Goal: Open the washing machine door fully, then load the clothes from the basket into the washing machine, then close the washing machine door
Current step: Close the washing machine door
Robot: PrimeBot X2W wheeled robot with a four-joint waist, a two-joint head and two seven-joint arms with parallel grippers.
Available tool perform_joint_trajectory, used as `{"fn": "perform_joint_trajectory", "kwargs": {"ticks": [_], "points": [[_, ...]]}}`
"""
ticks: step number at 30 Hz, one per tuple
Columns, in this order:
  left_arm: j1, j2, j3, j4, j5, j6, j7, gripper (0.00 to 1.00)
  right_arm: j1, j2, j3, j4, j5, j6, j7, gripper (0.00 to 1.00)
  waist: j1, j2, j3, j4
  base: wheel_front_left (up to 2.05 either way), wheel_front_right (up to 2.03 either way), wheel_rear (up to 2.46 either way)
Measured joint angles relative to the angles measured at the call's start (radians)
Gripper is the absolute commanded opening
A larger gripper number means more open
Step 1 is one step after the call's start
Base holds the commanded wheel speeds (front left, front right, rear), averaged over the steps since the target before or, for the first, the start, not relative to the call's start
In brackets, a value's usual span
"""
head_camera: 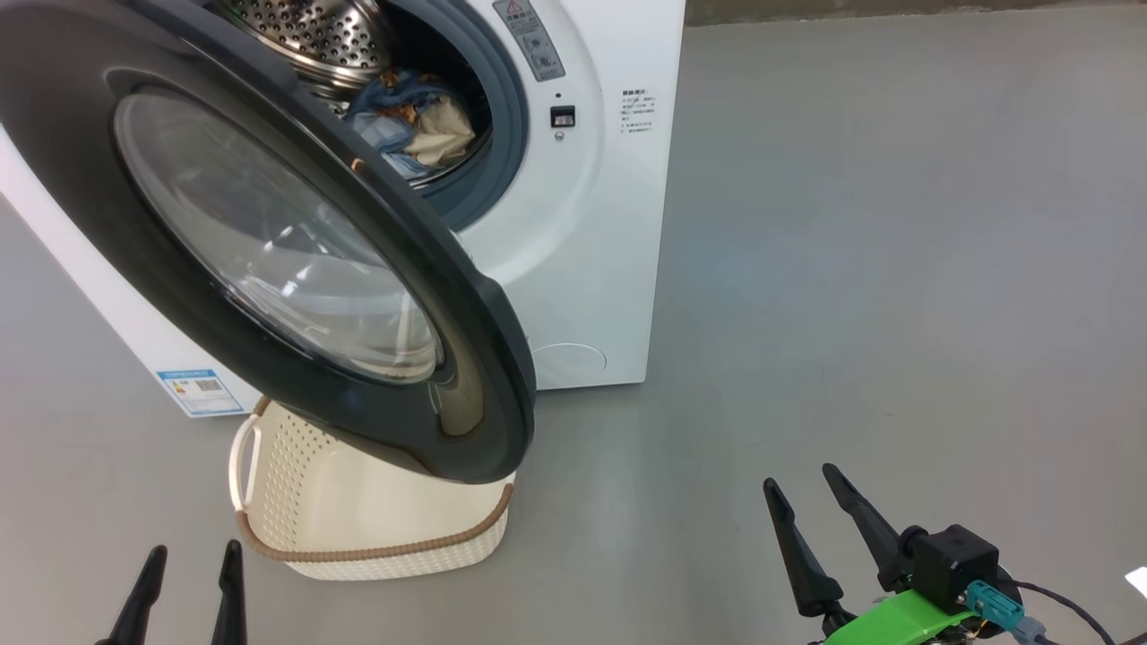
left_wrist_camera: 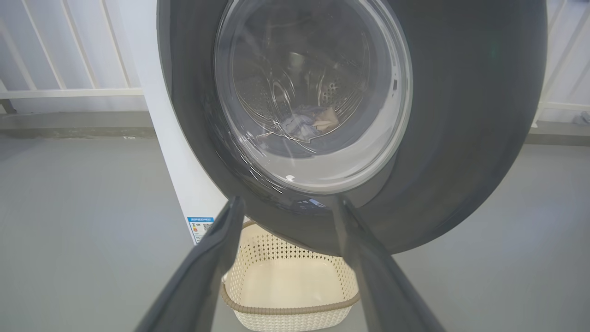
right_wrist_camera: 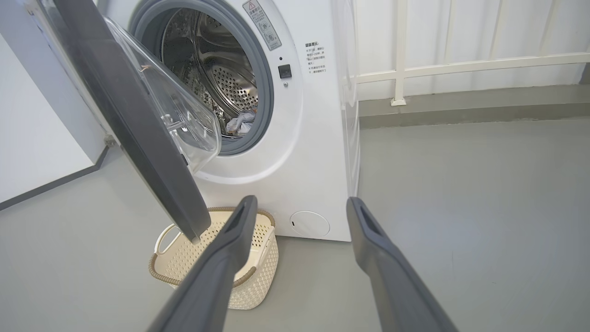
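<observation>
Left gripper & right gripper are held released, nothing gripped. The washing machine door is found ajar straight ahead of the L one, outer face toward it, lower edge over the empty basket, so the L arm is judged nearer for the closing push. The clothes are seen in the drum thru the door in L wrist view; the door gap is shown edge-on in R wrist view.

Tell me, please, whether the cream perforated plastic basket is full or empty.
Empty: the basket shows a bare floor; blue and cream clothes lie in the steel drum.

floor: smooth grey | wall: white | railing: white bars
</observation>
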Motion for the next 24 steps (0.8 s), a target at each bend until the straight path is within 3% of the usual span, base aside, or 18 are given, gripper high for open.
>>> {"fn": "perform_joint_trajectory", "kwargs": {"ticks": [24], "points": [[0.017, 0.002, -0.021, 0.015, -0.010, 0.000, 0.000, 1.00, 0.004, 0.000, 0.001, 0.001, -0.009, 0.000, 0.000, 1.00, 0.0000, 0.0000, -0.015, 0.003, 0.00, 0.00, 0.00]]}}
